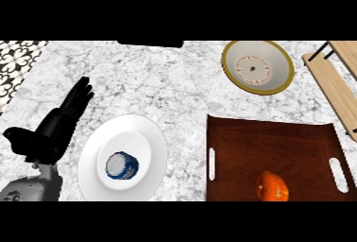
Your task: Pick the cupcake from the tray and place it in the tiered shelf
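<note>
left hand, fingers straight, empty

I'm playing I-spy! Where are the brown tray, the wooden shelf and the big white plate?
brown tray (272, 142), head view, on its bare middle.
wooden shelf (333, 87), head view, on its long plank.
white plate (129, 132), head view, on its bare upper part.

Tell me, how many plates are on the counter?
2. A white plate lies at the left, beside the robot hand, with a small blue thing on it. A gold-rimmed plate lies farther back at the right, near the wooden shelf. None looks hidden.
</note>
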Tool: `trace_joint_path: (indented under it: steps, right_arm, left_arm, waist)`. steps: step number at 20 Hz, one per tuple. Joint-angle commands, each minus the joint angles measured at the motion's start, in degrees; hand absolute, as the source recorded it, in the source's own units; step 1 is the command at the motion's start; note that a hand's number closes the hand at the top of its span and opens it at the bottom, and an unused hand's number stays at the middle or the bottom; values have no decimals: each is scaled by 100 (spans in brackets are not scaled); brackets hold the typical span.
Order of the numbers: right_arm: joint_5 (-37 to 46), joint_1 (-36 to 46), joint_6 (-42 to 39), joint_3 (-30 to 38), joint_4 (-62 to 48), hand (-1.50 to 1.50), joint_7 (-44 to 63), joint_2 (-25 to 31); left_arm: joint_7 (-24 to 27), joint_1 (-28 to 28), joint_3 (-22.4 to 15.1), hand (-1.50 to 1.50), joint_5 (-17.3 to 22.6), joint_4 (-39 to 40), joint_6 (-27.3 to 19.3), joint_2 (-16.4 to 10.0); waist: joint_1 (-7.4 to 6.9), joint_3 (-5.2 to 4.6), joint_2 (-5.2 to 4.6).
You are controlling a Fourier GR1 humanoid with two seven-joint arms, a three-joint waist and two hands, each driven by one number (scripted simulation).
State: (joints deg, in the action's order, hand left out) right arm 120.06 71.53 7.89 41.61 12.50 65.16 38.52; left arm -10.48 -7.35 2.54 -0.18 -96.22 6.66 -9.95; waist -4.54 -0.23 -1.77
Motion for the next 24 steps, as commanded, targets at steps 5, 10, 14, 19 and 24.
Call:
trace_joint_path:
  steps: [5,10,14,19,24]
  right_arm:
    - [-14,245,-1717,193,-152,-150,1542,61]
    - [323,607,-1553,-97,261,-150,1443,63]
    - [447,774,-819,-187,811,-150,1495,-138]
    - [851,1034,-460,-467,1421,-150,1662,-190]
    - [1132,1454,-86,-591,2419,-150,1975,-222]
  left_arm:
    - [-5,-27,23,0,-29,14,-73,40]
    - [-102,-75,6,0,-38,69,-105,84]
    - [-19,-82,51,0,-20,81,-67,41]
    - [55,-113,94,0,40,46,2,-5]
    - [-47,-5,-5,0,-6,46,92,-49]
  waist:
    - [37,20,27]
    - [59,24,36]
    - [20,25,23]
    - [-45,19,5]
    - [-7,13,77]
